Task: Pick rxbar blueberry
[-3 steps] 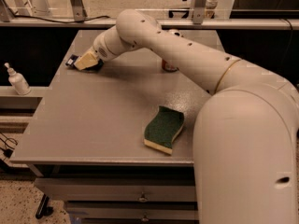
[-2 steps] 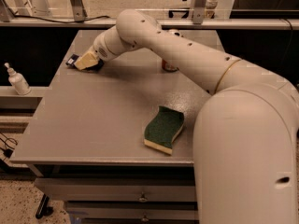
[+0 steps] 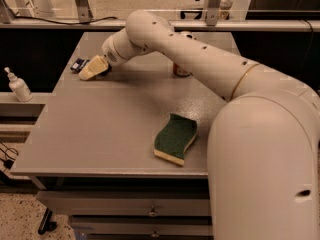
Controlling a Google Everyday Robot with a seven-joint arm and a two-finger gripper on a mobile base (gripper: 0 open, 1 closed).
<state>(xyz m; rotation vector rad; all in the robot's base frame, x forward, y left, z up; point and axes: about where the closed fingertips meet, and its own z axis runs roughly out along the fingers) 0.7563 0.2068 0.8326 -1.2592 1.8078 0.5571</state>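
Observation:
The rxbar blueberry (image 3: 78,64) is a small dark blue wrapped bar lying flat near the far left edge of the grey table (image 3: 100,129). My gripper (image 3: 90,70) is at the end of the white arm, low over the table, with its cream fingers (image 3: 93,67) right beside the bar and partly covering its right end. The bar lies on the table surface. Most of the bar is hidden by the fingers.
A green sponge (image 3: 175,136) with a yellow base lies near the front right of the table. An orange-red soda can (image 3: 181,70) stands behind the arm, mostly hidden. A white pump bottle (image 3: 19,86) stands on a shelf to the left.
The gripper has stayed at the bar at the table's far left; its fingers have opened wider. The bar and sponge lie where they were.

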